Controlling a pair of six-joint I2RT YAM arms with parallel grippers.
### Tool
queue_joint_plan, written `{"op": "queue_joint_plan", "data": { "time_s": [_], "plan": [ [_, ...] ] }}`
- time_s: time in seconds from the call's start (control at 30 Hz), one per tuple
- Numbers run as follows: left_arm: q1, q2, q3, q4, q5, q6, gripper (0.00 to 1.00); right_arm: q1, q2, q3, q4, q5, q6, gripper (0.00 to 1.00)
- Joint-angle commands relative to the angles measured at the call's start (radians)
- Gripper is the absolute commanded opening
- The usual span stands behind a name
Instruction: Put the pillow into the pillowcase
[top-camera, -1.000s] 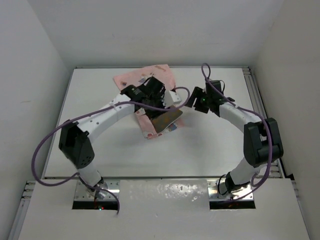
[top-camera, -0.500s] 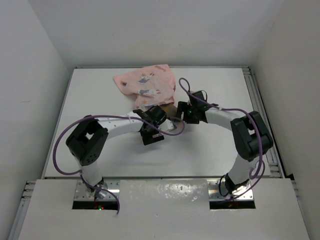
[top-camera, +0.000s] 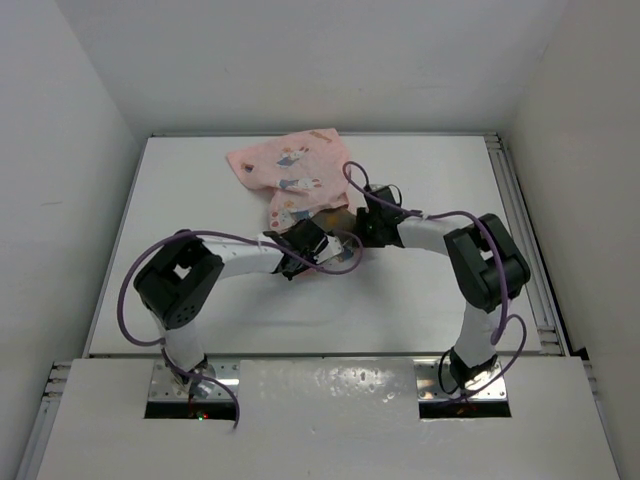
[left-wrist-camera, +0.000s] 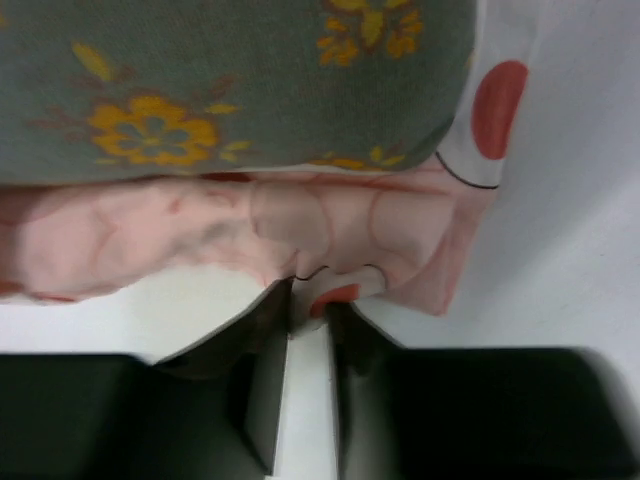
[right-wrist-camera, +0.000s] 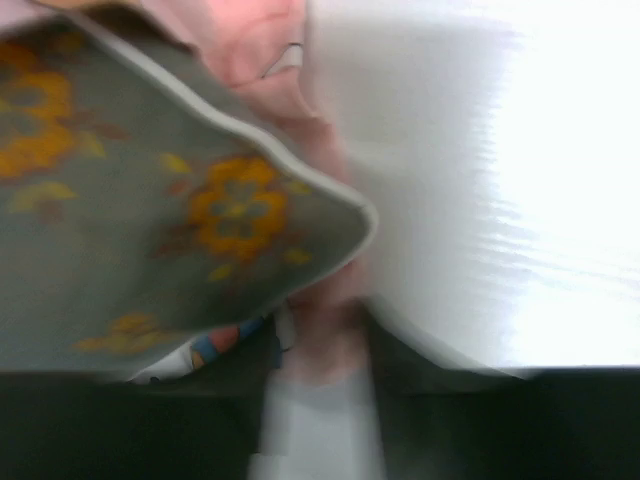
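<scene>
The pink bunny-print pillowcase (top-camera: 290, 170) lies crumpled at the back of the table. The grey-green pillow (top-camera: 331, 213) shows only as a sliver between the two wrists. In the left wrist view the flowered pillow (left-wrist-camera: 250, 80) lies on the pillowcase (left-wrist-camera: 200, 235), and my left gripper (left-wrist-camera: 310, 305) is shut on its near hem. My left gripper (top-camera: 312, 242) sits at the pillow's near side. The blurred right wrist view has a pillow (right-wrist-camera: 150, 220) corner over pink pillowcase (right-wrist-camera: 265, 45) cloth. My right gripper (right-wrist-camera: 322, 335) is closing on a fold of it. My right gripper (top-camera: 358, 222) is at the pillow's right edge.
White walls close in the table (top-camera: 430, 300) on three sides. A metal rail (top-camera: 520, 200) runs along its right edge. Purple cables loop off both arms, over the pillow area and the left elbow (top-camera: 178, 285).
The left gripper pulled back from over the pillow to its near edge, opened wide, then closed on the hem. The right gripper moved left to the pillow's corner and narrowed onto pink cloth.
</scene>
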Motion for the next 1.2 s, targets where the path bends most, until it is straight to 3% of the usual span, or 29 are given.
{"op": "queue_joint_plan", "data": {
  "time_s": [0.0,0.07,0.3,0.47,0.6,0.9,1.03,1.17],
  "plan": [
    [0.006,0.005,0.02,-0.024,0.063,-0.041,0.0,0.004,0.044,-0.025,-0.089,0.085,-0.002,0.14],
    [0.012,-0.016,0.058,-0.065,0.102,-0.065,0.0,0.002,0.035,-0.034,-0.086,0.091,0.004,0.0],
    [0.04,-0.119,0.4,-0.372,0.231,-0.137,0.0,-0.03,-0.103,-0.094,0.0,0.013,0.006,0.0],
    [0.089,-0.114,0.635,-0.53,0.227,-0.138,0.0,-0.099,-0.283,-0.051,0.006,-0.004,0.012,0.0],
    [0.12,-0.111,0.771,-0.581,0.208,-0.132,0.0,-0.122,-0.405,0.1,-0.041,0.004,-0.089,0.0],
    [0.149,-0.078,1.127,-0.636,0.121,-0.118,0.0,-0.119,-0.516,0.323,-0.102,0.059,-0.206,0.0],
    [0.15,-0.039,1.333,-0.621,0.045,-0.094,0.0,-0.119,-0.502,0.469,-0.112,0.061,-0.246,0.0],
    [0.149,-0.002,1.535,-0.532,-0.023,-0.049,0.0,-0.136,-0.44,0.744,-0.139,0.045,-0.286,0.0]
  ]
}}
